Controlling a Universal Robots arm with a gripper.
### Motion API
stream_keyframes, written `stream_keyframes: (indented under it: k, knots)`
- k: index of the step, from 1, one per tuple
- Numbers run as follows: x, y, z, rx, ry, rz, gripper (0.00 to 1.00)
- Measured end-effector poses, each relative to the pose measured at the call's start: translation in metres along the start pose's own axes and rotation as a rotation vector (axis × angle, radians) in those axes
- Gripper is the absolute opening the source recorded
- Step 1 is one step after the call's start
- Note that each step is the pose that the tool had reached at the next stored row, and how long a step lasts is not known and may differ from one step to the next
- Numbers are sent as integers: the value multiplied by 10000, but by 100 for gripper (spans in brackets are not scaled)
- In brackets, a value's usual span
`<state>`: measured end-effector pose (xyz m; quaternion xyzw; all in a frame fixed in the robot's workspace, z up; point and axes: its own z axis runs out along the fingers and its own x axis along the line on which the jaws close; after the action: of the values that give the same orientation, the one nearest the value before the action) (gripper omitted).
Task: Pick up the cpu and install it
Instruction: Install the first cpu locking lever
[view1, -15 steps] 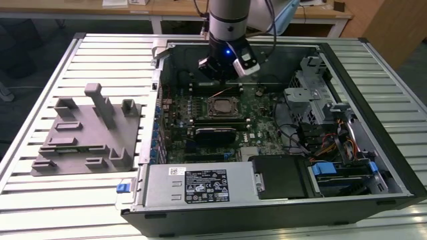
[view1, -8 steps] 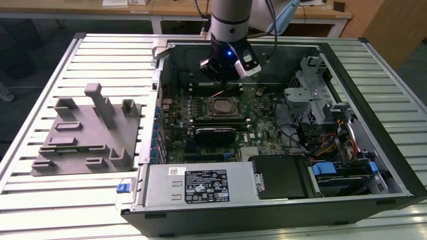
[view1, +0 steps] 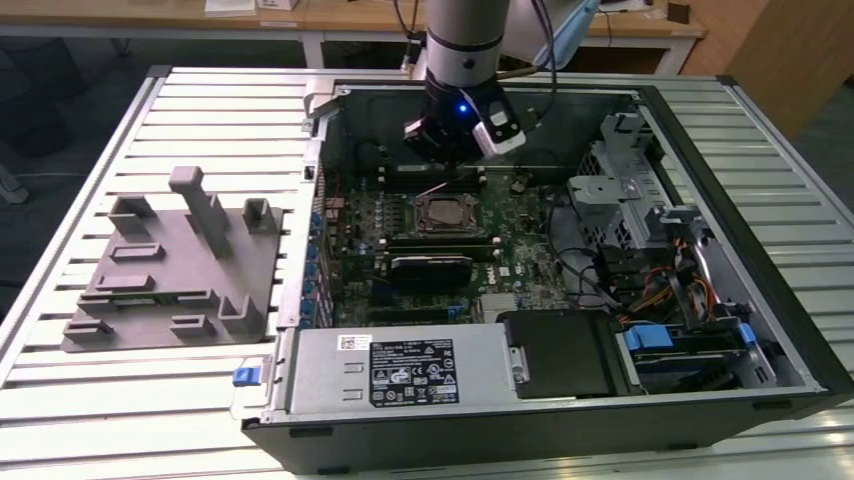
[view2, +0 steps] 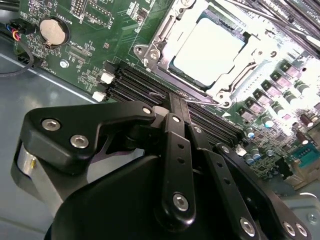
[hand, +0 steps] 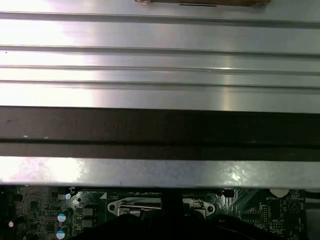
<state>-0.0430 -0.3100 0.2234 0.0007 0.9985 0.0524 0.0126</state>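
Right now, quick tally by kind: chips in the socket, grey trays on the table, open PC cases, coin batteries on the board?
Chip seated in the socket: 1
Grey tray on the slatted table, exterior view's left: 1
Open PC case: 1
Coin battery on the green board: 1
Total: 4

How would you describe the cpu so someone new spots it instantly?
Start at the open computer case lying on the slatted table, then find the green motherboard inside. Near its middle sits a metal-framed socket, and the cpu lies in it: a flat pale silver square, unlike the long black memory slots beside it.
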Motion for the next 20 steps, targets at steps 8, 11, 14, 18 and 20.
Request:
stream_keyframes:
  k: [8, 11, 14, 18, 20]
  knots:
    - [-26, -6, 67, 0, 0, -3, 11]
    - [-38, -10, 102, 1, 0, -3, 11]
    - [-49, -14, 140, 1, 0, -3, 11]
    - [-62, -18, 186, 0, 0, -3, 11]
    - [-65, -20, 204, -1, 0, -2, 11]
